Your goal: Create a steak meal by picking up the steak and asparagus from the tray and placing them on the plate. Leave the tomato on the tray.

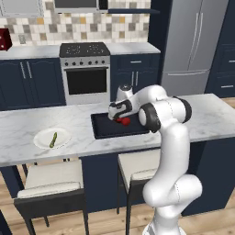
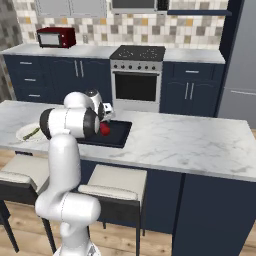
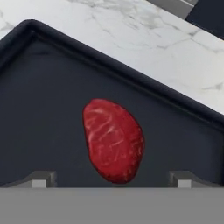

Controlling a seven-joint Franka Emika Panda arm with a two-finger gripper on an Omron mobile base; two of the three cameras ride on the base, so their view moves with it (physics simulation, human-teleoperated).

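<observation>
the gripper point(image 3: 112, 179) hangs with jaws spread wide, gripping nothing — the steak point(image 3: 113, 140) lies flat on the tray point(image 3: 43, 109) just ahead, between the fingertips. likely soft, slick, light — pinch across its narrow middle.

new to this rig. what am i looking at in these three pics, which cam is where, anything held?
It's a rendered kitchen with one white robot arm on a base. Two pictures come from cameras on the base, behind the arm to its left and right. The third looks along the gripper, which is open and holds nothing. On the marble counter sit a black tray and a white plate. The asparagus lies on the plate. The steak lies on the tray, between the gripper's fingertips.
</observation>
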